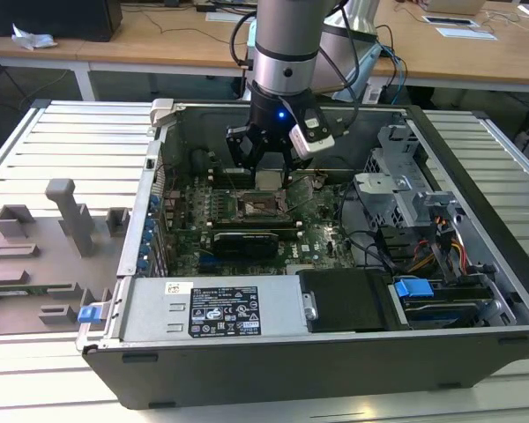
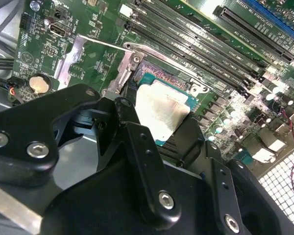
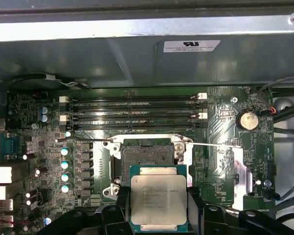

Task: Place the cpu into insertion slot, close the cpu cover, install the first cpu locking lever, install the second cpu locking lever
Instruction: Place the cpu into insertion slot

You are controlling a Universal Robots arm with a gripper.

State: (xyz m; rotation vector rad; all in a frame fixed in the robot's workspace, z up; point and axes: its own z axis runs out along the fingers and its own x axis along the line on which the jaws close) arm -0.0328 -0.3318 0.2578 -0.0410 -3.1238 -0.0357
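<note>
A single robot arm reaches down into an open computer case (image 1: 247, 370) that lies on a slatted metal tabletop (image 1: 62, 132). The black two-fingered tool (image 1: 263, 163) is closed partway around the cpu (image 1: 269, 180), with one finger pressed against each of two opposite edges, so the chip is held flat with its dull silver top facing up.

In the first wrist view the tool (image 3: 158, 205) carries the cpu (image 3: 158, 196) with its silver lid and green border showing between the fingers (image 3: 122, 208). Just beyond the fingertips sits the insertion slot (image 3: 147, 155) – a dark square socket with a silver metal rim, open and with no chip in it. The chip's leading edge overlaps the socket's nearer rim in this view; whether it touches the rim cannot be told.

One thin locking lever (image 3: 83, 140) and a second lever (image 3: 215, 145) stretch outward from the socket's far corners, one to each side of the tool. Neither is latched down. Beyond the socket, further from the tool, run long narrow black memory slots (image 3: 132, 110) on the green motherboard (image 3: 220, 112).

In the second wrist view the tool (image 2: 159, 125) grips the cpu (image 2: 161, 110) above the board, and the cpu cover (image 2: 71, 58) – a thin silver frame – lies swung open, off to one side of the socket and clear of the chip
</note>
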